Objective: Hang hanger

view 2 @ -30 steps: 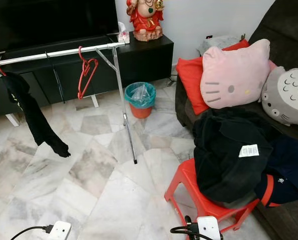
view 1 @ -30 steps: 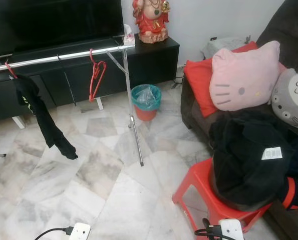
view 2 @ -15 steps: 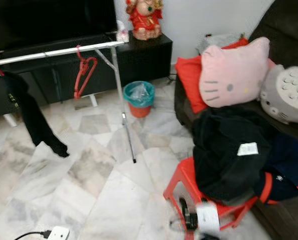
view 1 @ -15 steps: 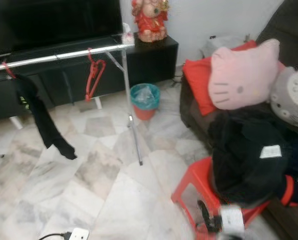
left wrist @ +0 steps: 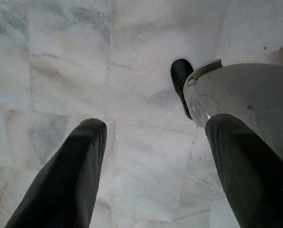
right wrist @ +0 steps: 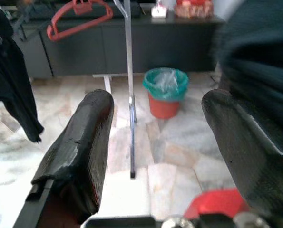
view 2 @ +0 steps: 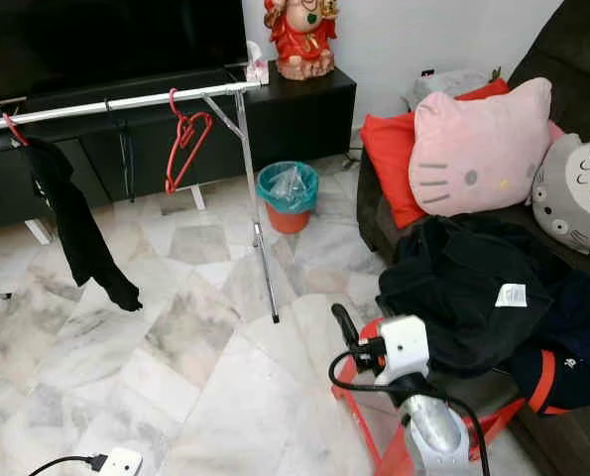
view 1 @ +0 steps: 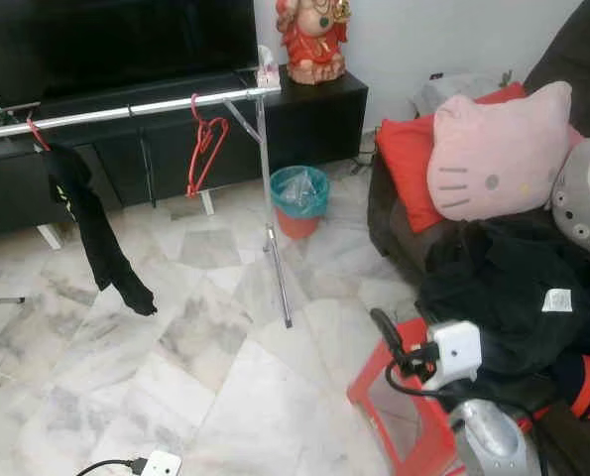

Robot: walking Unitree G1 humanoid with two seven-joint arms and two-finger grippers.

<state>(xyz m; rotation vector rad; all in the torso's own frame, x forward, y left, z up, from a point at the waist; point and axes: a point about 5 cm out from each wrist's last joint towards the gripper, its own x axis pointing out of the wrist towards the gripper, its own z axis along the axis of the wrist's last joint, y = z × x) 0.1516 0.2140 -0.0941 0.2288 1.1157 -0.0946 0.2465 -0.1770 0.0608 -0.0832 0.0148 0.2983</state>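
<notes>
- The red hanger point(view 1: 204, 145) hangs by its hook from the silver rail point(view 1: 126, 108) of the clothes rack, near the rail's right end and in front of the black TV cabinet point(view 1: 314, 119).
- It hangs straight down, its long axis close to upright: hook at the top over the rail, body dropping below it, the lower end pointing at the floor and swung slightly to the robot's left.
- Further left on the same rail, well apart from that hanger, a black garment point(view 1: 91, 228) droops from another red hook, its tail close to the marble floor point(view 1: 176, 367).
- The rack's slanted leg point(view 1: 275, 248) comes down just beside a teal bin point(view 1: 300, 196) with an orange base.
- The right gripper point(view 2: 346, 325) is raised over the front edge of the red plastic stool point(view 1: 399, 412), fingers aimed towards the rack. In the right wrist view the two fingers point(right wrist: 79, 152) stand wide apart with nothing between them; bin and rack leg show through the gap.
- The left gripper point(left wrist: 151, 156) points down at bare floor, fingers spread, holding nothing.
- A heap of dark clothes point(view 1: 513, 297) lies across the stool and the sofa, below a pink cat-face cushion point(view 1: 498, 154) and a red cushion point(view 1: 409, 169).
- A red figurine point(view 1: 314, 40) stands on the cabinet.
</notes>
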